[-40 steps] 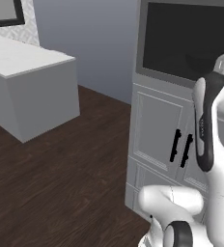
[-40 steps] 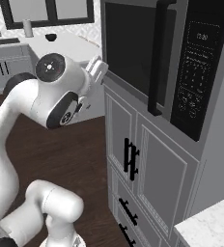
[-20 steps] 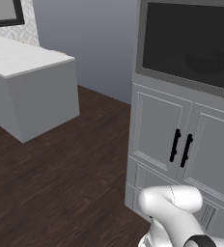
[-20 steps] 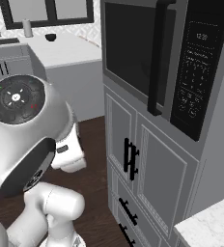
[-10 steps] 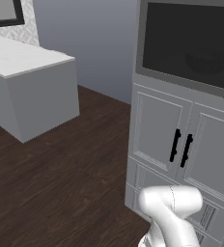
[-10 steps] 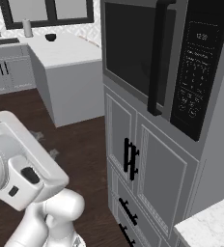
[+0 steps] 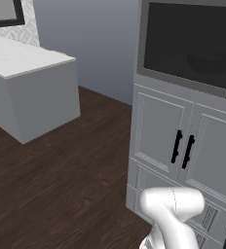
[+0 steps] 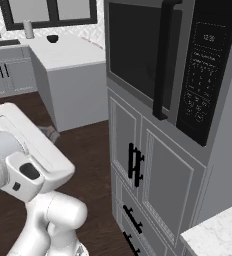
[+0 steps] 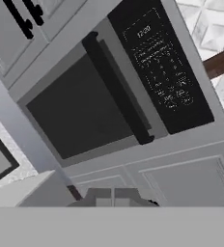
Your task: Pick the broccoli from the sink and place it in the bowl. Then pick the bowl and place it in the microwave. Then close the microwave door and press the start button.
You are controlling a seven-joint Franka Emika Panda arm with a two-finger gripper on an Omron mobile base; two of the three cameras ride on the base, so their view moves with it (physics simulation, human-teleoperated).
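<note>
The microwave door (image 8: 138,57) is closed against the microwave (image 8: 188,75).

On the microwave (image 8: 188,75) I can make out a small clock display (image 8: 209,38) that seems to read 12:20; the keypad (image 8: 194,102) legends below it are too small to read.
</note>
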